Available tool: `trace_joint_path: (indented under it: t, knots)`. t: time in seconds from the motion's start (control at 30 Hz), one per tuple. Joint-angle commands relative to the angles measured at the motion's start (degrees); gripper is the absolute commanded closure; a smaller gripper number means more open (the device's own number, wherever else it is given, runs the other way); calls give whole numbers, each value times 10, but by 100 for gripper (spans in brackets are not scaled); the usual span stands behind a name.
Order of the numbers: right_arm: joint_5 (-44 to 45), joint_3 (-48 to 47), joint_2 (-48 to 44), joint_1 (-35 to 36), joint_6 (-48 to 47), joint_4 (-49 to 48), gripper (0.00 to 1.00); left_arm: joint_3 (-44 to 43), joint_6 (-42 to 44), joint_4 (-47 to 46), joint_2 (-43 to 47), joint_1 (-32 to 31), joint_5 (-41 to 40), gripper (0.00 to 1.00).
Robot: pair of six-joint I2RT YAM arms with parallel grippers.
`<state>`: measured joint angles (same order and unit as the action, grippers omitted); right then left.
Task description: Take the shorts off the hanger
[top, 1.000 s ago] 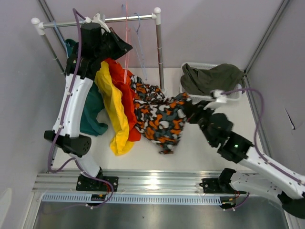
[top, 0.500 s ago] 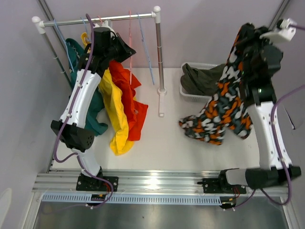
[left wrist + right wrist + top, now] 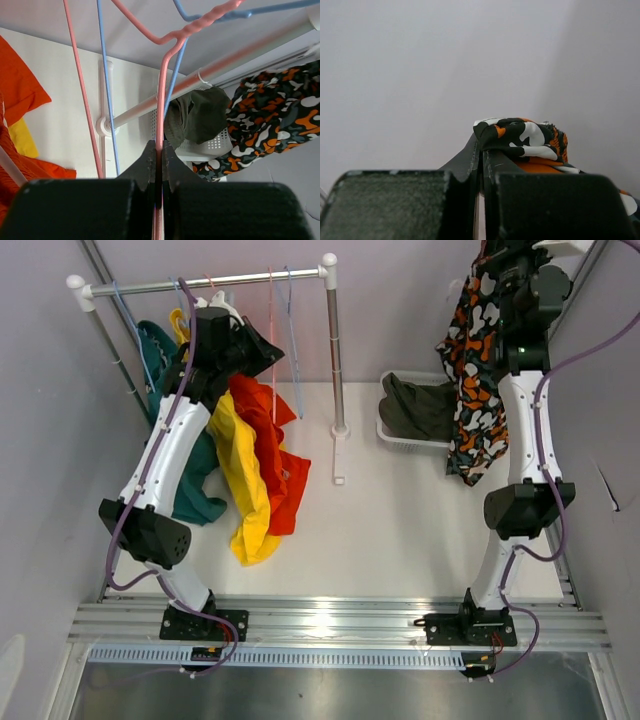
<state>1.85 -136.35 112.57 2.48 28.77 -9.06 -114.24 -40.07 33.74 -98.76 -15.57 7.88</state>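
Note:
My right gripper [image 3: 492, 258] is raised high at the back right, shut on the orange-black-white patterned shorts [image 3: 475, 390]. They hang free of the rack, beside the basket. The right wrist view shows the cloth [image 3: 525, 137] bunched over the shut gripper [image 3: 481, 145]. My left gripper [image 3: 255, 340] is shut on a bare pink hanger [image 3: 165, 75] under the rail; the left wrist view shows the wire pinched in the gripper [image 3: 160, 147]. Red-orange shorts [image 3: 270, 445], yellow shorts [image 3: 245, 490] and teal shorts [image 3: 190, 480] hang by the left arm. Dark olive shorts [image 3: 415, 405] lie in the basket.
A white basket [image 3: 400, 437] stands at the back right. The rack's rail [image 3: 150, 286] runs across the back left, and its right post [image 3: 334, 350] stands mid-table. Bare blue hangers [image 3: 292, 320] hang on the rail. Grey walls close in both sides.
My right arm has swung up and back from the table, carrying the patterned shorts away from the rack to high beside the basket. My left gripper stays on the pink hanger.

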Motion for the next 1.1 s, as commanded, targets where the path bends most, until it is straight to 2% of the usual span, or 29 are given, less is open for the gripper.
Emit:
trace_joint_path:
  t: [0.0, 0.13, 0.17, 0.27, 0.3, 0.37, 0.4, 0.43, 0.47, 0.5, 0.53, 0.57, 0.6, 0.67, 0.7, 0.77, 0.8, 0.97, 1.0, 1.07]
  knots:
    - [-39, -13, 37, -5, 32, -111, 100, 13, -9, -1, 20, 6, 2, 100]
    - [-63, 80, 63, -12, 55, -132, 100, 21, -9, -2, 20, 6, 7, 100]
    - [-67, 173, 46, -13, 61, -147, 100, 23, -7, -2, 21, 6, 7, 100]
    - [-42, 346, -16, -11, 84, -260, 100, 27, -1, -2, 22, 6, 5, 100]
    - [-39, 433, -29, -9, 87, -278, 100, 27, 1, 0, 21, 7, 4, 100]
    - [-46, 501, -48, -8, 95, -314, 100, 28, 1, 3, 19, 9, 5, 98]
    - [-56, 537, -56, -12, 106, -302, 100, 28, 1, 4, 17, 9, 6, 96]
    - [-65, 544, -58, -15, 115, -283, 93, 29, -2, 4, 16, 10, 9, 92]
    - [-92, 548, -58, -19, 123, -267, 81, 30, -2, 4, 15, 11, 9, 92]
    - [-107, 553, -58, -20, 138, -239, 56, 29, -3, 3, 14, 11, 11, 90]
    - [-116, 557, -59, -19, 146, -226, 45, 30, -3, 3, 14, 11, 11, 90]
    - [-120, 561, -64, -37, 154, -210, 19, 31, -3, 4, 14, 11, 11, 89]
    - [-122, 566, -71, -39, 160, -185, 16, 31, -4, 4, 14, 12, 11, 88]
    - [-123, 598, -104, -40, 154, -183, 11, 31, -4, 5, 15, 12, 13, 74]
    - [-120, 611, -120, -40, 152, -183, 1, 30, -4, 4, 16, 12, 13, 65]
    - [-111, 646, -173, -41, 136, -173, 0, 28, -4, 5, 19, 12, 13, 50]
    - [-106, 657, -191, -41, 131, -168, 1, 28, -4, 5, 19, 12, 13, 50]
    - [-91, 740, -341, -42, 92, -147, 1, 28, -3, 13, 30, 12, 20, 25]
    - [-89, 752, -364, -42, 89, -135, 1, 27, -3, 13, 34, 12, 27, 1]
    - [-87, 782, -425, -41, 75, -124, 1, 24, -4, 20, 47, 11, 35, 1]
